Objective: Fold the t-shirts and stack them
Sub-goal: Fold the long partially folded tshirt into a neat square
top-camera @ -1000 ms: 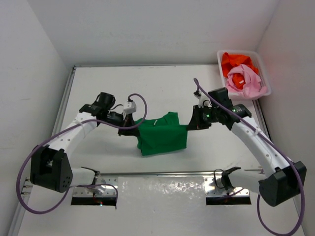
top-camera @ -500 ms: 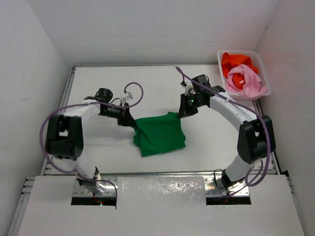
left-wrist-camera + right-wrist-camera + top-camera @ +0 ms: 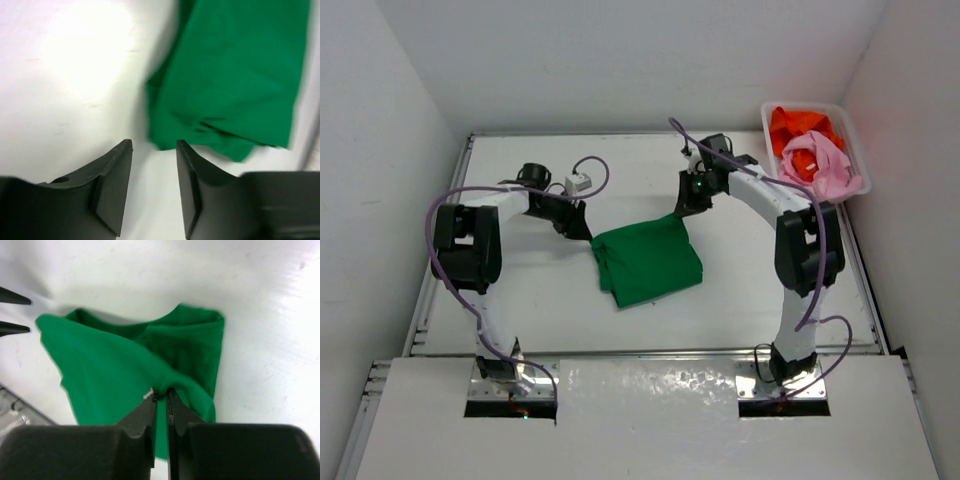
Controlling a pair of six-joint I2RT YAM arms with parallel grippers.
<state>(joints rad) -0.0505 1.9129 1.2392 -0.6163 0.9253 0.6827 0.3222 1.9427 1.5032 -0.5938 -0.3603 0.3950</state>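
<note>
The left pincer [image 3: 154,144] stood narrowly parted (gripping nothing), the bright green soft cloth t-shirt [image 3: 230,85] just ahead. The right pincer [image 3: 160,391] pinched that shirt's fold.

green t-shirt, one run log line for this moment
green t-shirt: folded over on table | left tool: open, empty, beside shirt | right tool: shut on shirt's far corner | pink t-shirt, orange t-shirt: in basket
</note>
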